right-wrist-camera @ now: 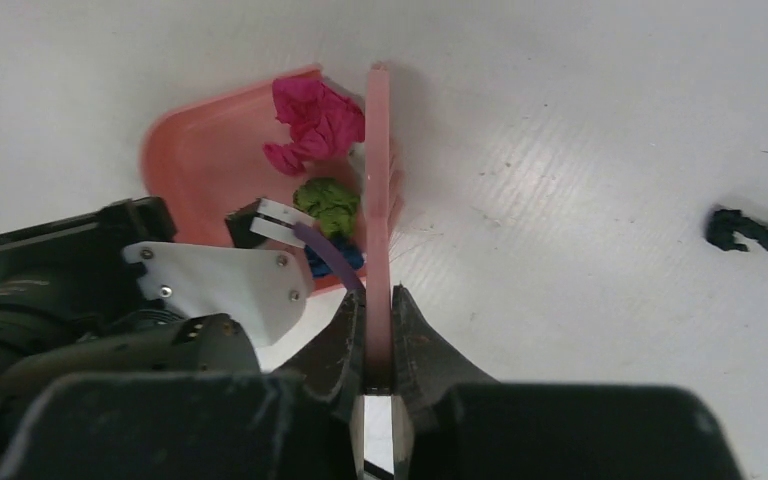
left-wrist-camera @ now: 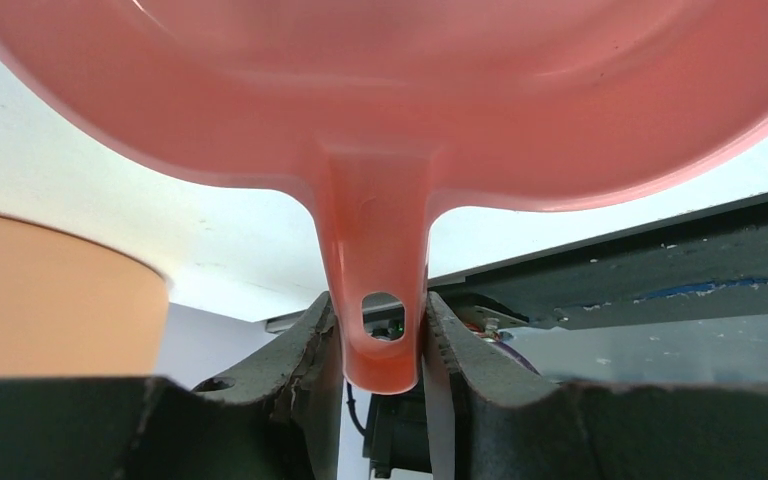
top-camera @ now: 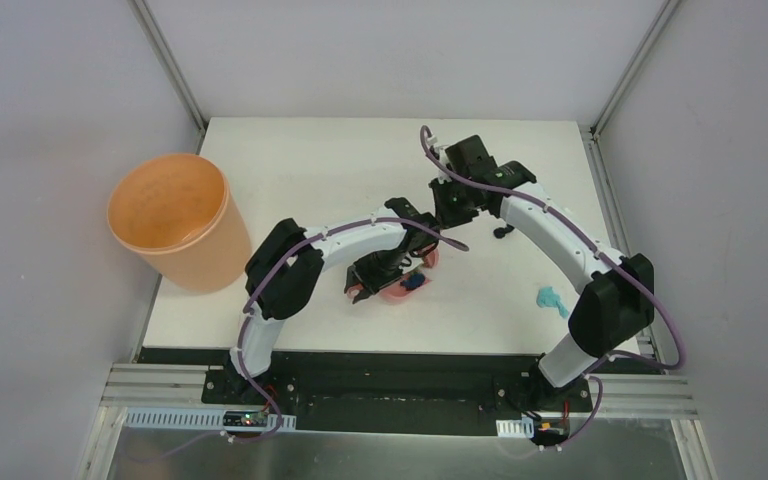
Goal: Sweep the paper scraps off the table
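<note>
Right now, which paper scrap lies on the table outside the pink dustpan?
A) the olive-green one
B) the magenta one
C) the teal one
C: the teal scrap lies on the bare table, while the magenta scrap and the olive-green scrap sit inside the dustpan.

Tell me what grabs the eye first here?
A big orange bucket stands at the table's left edge. Mid-table, a pink dustpan holds bright paper scraps, a pink brush at its mouth. A teal scrap lies loose on the right.
</note>
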`<act>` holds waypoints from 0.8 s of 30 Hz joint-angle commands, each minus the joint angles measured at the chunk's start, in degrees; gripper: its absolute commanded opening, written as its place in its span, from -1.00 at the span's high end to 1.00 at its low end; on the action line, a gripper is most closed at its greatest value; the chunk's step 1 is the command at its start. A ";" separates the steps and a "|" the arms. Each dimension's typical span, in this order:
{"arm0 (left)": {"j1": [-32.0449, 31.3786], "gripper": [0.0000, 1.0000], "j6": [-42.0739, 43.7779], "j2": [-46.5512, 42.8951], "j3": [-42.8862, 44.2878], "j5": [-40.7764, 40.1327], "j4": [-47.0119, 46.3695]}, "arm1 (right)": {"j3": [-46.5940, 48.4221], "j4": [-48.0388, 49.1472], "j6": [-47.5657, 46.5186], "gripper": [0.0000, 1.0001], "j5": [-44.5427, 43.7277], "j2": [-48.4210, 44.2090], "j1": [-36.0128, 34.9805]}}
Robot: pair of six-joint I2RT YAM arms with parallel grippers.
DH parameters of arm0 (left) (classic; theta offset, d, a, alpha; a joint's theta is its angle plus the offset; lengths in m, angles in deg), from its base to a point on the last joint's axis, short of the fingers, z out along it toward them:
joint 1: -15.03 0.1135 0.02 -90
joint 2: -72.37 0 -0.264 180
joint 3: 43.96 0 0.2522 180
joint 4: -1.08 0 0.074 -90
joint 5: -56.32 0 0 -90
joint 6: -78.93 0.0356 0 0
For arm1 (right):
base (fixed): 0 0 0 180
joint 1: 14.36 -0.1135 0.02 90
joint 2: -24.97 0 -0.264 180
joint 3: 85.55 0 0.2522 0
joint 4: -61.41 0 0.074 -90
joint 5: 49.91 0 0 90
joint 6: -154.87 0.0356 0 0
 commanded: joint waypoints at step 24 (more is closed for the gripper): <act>-1.98 1.00 -2.95 -13.13 -12.70 -12.80 -23.92 | 1.28 -2.52 -2.69 1.00 7.60 -12.60 7.28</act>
